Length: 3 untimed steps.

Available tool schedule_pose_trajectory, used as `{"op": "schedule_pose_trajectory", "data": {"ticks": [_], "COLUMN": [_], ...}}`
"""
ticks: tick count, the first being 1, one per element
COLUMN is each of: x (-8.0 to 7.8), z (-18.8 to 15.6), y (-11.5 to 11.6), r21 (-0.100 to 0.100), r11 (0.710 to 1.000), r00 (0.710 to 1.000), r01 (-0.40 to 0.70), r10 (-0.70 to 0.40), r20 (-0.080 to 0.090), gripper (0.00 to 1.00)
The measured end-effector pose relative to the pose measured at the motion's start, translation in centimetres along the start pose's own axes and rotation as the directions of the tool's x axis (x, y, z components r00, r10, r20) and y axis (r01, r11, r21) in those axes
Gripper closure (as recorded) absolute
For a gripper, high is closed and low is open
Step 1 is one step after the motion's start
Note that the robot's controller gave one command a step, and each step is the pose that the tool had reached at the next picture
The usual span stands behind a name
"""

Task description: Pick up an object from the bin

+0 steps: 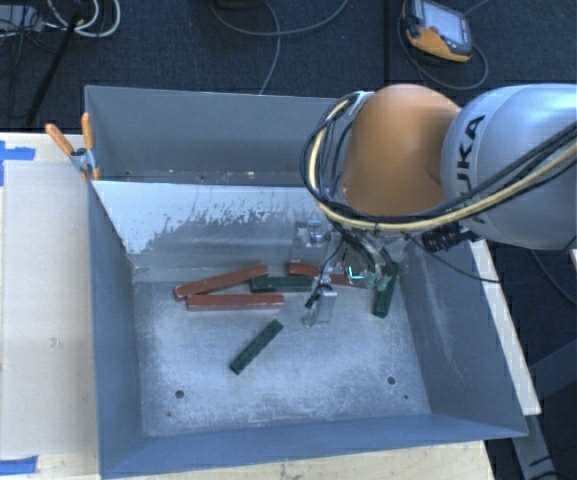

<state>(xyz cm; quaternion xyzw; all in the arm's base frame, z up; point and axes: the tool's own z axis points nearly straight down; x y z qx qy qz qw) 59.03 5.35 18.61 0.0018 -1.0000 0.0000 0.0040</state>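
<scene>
My gripper is low in the bin, right of centre, under the arm's orange cover. It sits at the right end of a dark green bar that lies flat on the floor. A short brown piece lies just behind it. Right of the gripper, a dark green block leans near the bin's right slope. Two long brown sticks lie side by side to the left of the green bar.
Another dark green block lies alone and slanted on the floor in front of the sticks. The arm and its orange cover hang over the bin's back right corner and hide what is beneath.
</scene>
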Motion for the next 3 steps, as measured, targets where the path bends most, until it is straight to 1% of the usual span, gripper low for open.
{"op": "schedule_pose_trajectory", "data": {"ticks": [1, 2, 3], "x": [2.8, 2.7, 3.2], "z": [11.2, 11.0, -2.5], "y": [3.4, 3.3, 2.7], "r21": [0.0, 0.001, 0.004], "r11": [0.975, 0.976, 0.958], "r00": [0.975, 0.976, 0.958], "r01": [0.221, 0.217, 0.286], "r10": [-0.221, -0.217, -0.286], "r20": [0.003, 0.006, 0.016], "gripper": [0.0, 1.0, 1.0]}}
